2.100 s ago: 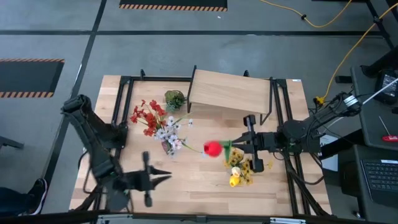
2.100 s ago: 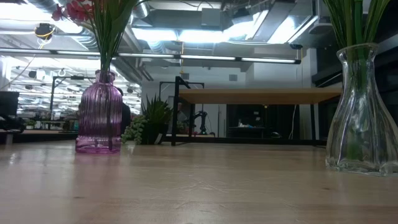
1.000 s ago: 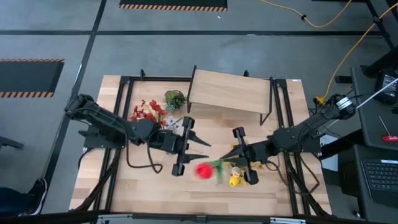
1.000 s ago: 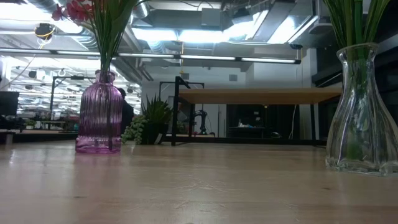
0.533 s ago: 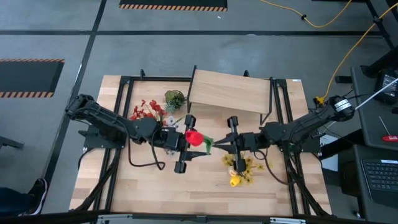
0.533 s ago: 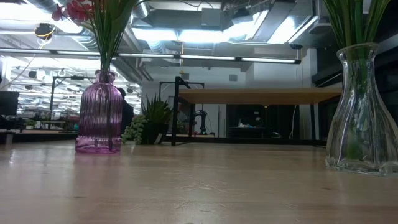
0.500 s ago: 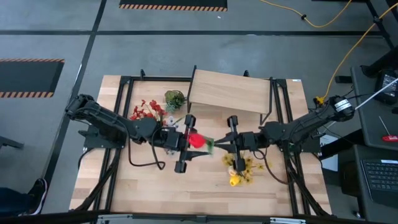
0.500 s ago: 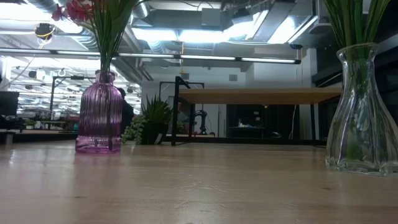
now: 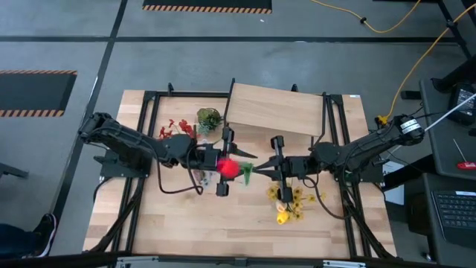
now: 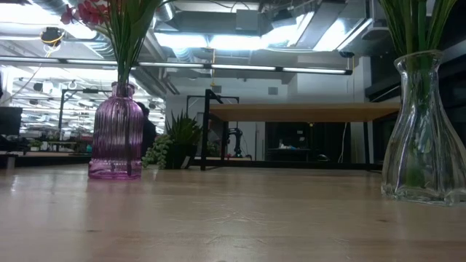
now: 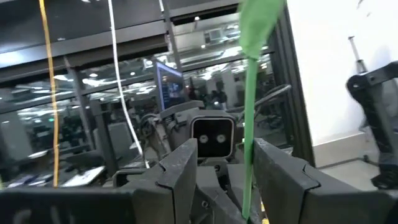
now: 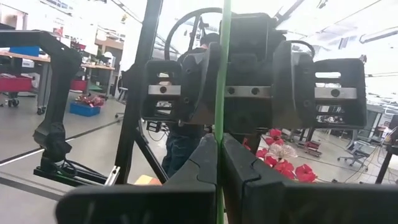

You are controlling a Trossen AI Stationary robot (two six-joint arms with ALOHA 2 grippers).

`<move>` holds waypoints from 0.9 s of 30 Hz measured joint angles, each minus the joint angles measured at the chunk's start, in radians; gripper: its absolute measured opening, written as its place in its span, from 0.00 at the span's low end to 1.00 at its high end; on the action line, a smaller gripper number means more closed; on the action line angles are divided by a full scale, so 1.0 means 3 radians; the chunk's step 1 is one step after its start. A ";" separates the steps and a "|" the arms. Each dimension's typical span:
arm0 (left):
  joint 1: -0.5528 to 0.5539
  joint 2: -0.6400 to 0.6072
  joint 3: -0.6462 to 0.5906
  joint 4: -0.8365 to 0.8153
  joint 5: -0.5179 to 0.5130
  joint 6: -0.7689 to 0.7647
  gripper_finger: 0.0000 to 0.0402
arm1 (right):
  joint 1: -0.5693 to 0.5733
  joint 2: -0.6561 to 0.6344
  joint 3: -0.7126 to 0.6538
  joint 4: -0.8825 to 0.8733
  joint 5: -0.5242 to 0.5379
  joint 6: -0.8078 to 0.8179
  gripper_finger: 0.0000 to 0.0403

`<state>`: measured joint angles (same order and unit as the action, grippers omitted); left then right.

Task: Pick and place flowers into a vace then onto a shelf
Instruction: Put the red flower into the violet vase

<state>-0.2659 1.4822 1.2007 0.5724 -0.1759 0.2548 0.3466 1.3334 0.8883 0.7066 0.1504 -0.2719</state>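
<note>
A red flower (image 9: 228,169) on a green stem hangs above the middle of the table. My right gripper (image 9: 258,170) is shut on the stem and faces my left gripper (image 9: 239,161), which is open. In the left wrist view the stem (image 11: 249,155) passes between the open fingers, close to one finger (image 11: 273,168). A purple vase (image 10: 116,131) holds red flowers. A clear glass vase (image 10: 422,131) holds green stems with yellow blooms (image 9: 286,205). The shelf (image 9: 275,112) stands at the table's far side. My right gripper pinches the green stem (image 12: 219,118) between its two fingers, coming about level from the table's right side. The stem runs on past the fingertips toward my left gripper, and the red head is lifted clear of the table. My left gripper: I cannot tell whether a finger touches the stem.
A green leafy bunch (image 9: 209,119) stands left of the shelf, near the far edge. Black frame rails (image 9: 149,126) run along both sides of the table. Bare wood (image 9: 223,223) lies along the near edge.
My right gripper has moved only slightly left, still holding the red flower. My left gripper has risen and swung toward the far edge and the middle of the table, and opened wider. The stem now lies between its fingers.
</note>
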 joint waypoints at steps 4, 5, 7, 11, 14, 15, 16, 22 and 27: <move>0.0011 -0.0001 0.0000 0.0000 0.0229 -0.0022 0.36 | -0.0035 0.0000 0.0000 -0.0029 -0.0014 -0.0009 0.00; 0.0010 -0.0001 0.0000 0.0000 0.0260 -0.0034 0.35 | -0.0046 0.0000 0.0000 -0.0031 -0.0013 -0.0010 0.00; -0.0002 -0.0001 0.0000 -0.0001 0.0299 -0.0105 0.34 | -0.0063 0.0000 0.0000 -0.0030 -0.0012 -0.0009 0.00; 0.0000 -0.0005 0.0000 -0.0108 0.0304 -0.0279 0.32 | -0.0090 0.0000 0.0000 -0.0032 -0.0011 -0.0009 0.00; 0.0002 -0.0004 0.0000 -0.0244 0.0300 -0.0285 0.30 | -0.0090 0.0000 0.0000 -0.0033 -0.0011 -0.0010 0.00; 0.0001 -0.0005 0.0000 -0.0252 0.0301 -0.0285 0.29 | -0.0090 0.0000 0.0000 -0.0033 -0.0011 -0.0010 0.00; 0.0001 -0.0004 0.0000 -0.0251 0.0301 -0.0285 0.28 | -0.0090 0.0000 0.0000 -0.0033 -0.0011 -0.0011 0.00; 0.0001 -0.0005 0.0000 -0.0252 0.0298 -0.0284 0.23 | -0.0090 0.0000 0.0000 -0.0035 -0.0015 -0.0011 0.00; 0.0001 -0.0004 0.0001 -0.0284 0.0245 -0.0284 0.19 | -0.0090 0.0000 0.0000 -0.0043 -0.0013 -0.0011 0.00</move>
<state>-0.2657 1.4811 1.2011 0.4871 -0.1024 0.1696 0.3195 1.3334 0.8883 0.6937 0.1465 -0.2752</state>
